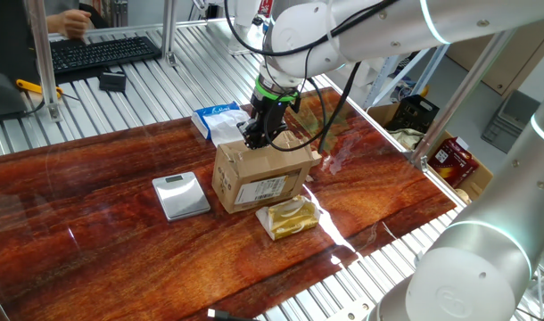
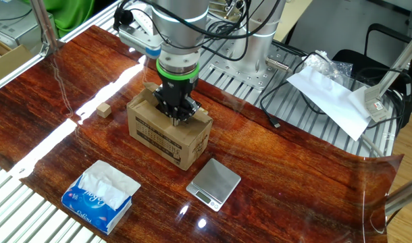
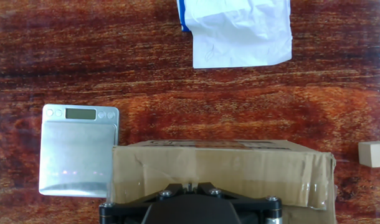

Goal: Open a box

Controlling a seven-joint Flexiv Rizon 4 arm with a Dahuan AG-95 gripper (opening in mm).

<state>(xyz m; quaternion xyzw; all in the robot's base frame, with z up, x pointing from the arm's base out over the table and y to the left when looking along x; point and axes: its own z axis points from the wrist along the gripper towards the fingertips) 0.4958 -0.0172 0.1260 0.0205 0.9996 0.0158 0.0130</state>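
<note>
The box (image 1: 259,178) is a small brown cardboard carton with a white barcode label on its side, standing mid-table. It also shows in the other fixed view (image 2: 167,138) and fills the bottom of the hand view (image 3: 221,165). My gripper (image 1: 257,138) points straight down onto the box's top, its black fingertips together at the taped top surface. In the other fixed view my gripper (image 2: 177,116) sits at the middle of the top. In the hand view my gripper (image 3: 189,185) shows its fingers closed together, with nothing visibly held.
A silver scale (image 1: 181,194) lies left of the box. A yellow wrapped packet (image 1: 290,217) lies in front of it. A blue-and-white tissue packet (image 1: 220,120) lies behind it. A small wooden block (image 2: 103,110) sits beside the box. The table's metal edges surround the wooden top.
</note>
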